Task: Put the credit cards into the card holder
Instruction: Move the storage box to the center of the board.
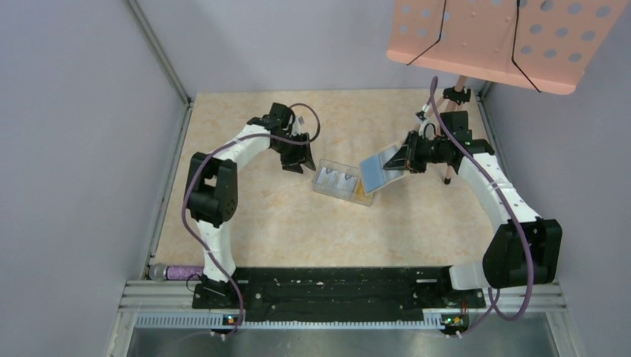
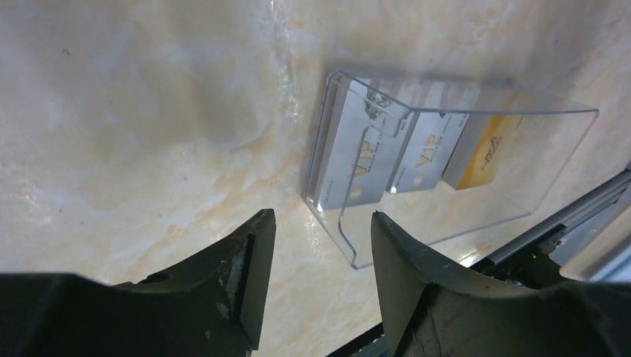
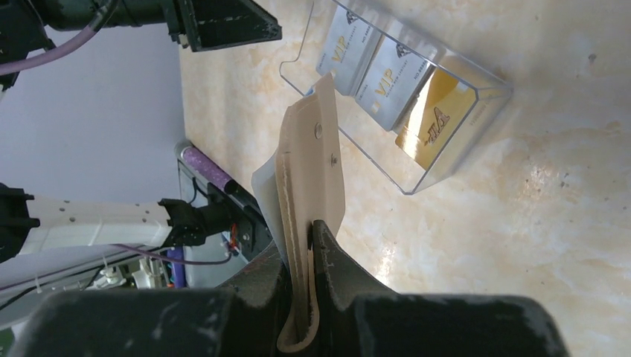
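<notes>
Beige marbled counter (image 1: 245, 223) runs from the metal rail (image 1: 335, 297) at the near edge, where both arm bases sit, back to grey walls (image 1: 74, 111) that close it in on the left, right and far sides. Bare counter lies between the rail and a clear plastic tray (image 1: 327, 192) at mid-counter. The credit cards (image 2: 357, 163), two silver and one gold, lie side by side inside it. Just left of the tray hangs the left gripper (image 1: 298, 165), fingers spread and empty. At the tray's right end the right gripper (image 1: 398, 160) is clenched on the tan card holder (image 3: 316, 149), lifted off the counter with its blue lining showing. Farther back, a peach perforated panel (image 1: 506, 37) overhangs the right corner.
</notes>
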Tool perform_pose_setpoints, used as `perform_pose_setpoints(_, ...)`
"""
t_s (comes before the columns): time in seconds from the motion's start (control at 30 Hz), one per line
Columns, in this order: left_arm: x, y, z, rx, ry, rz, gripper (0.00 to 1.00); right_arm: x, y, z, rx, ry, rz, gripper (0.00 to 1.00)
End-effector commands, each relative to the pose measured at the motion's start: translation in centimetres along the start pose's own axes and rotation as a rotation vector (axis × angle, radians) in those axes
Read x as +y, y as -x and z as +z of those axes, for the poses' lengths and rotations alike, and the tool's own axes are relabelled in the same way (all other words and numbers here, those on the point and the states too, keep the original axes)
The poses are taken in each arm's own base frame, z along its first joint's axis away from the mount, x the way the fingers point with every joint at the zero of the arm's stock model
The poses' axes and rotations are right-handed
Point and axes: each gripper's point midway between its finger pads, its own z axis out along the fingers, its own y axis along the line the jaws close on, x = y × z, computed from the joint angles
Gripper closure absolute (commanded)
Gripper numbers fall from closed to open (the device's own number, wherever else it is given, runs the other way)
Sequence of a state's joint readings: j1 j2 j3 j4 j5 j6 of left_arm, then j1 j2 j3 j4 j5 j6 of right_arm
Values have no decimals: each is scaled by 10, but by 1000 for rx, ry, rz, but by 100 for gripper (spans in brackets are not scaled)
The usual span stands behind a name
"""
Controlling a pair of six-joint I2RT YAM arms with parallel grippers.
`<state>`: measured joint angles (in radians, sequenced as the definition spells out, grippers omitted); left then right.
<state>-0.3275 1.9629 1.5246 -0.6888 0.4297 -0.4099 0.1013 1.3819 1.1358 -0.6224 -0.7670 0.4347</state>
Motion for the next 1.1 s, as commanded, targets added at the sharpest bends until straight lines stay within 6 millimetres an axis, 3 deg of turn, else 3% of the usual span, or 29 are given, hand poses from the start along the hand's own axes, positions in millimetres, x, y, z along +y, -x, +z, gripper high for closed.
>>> perform_pose_setpoints(0.0,-2,17,6,-12,33,59,45,3,6,-5,-33,-1,-6,100)
perform_pose_setpoints(0.4,-6,8,43,53,-2,102,55,-3,11,5,-10,-7,18,100)
perform_pose_setpoints(0.47,-3,4,47,64,2,96,62,-3,11,5,-6,-4,21,100)
perform_pose_setpoints(0.53,-2,3,47,63,12,92,76,-3,11,7,2,2,24,100)
perform_pose_setpoints(0.67,4,2,40,37,40,86,94,-4,7,9,20,12,30,100)
perform_pose_setpoints(0.77,13,-3,32,31,58,61,100,-3,6,11,35,31,33,100)
perform_pose_setpoints(1.07,67,-22,-13,-12,117,-14,100,-2,0,29,79,50,18,100)
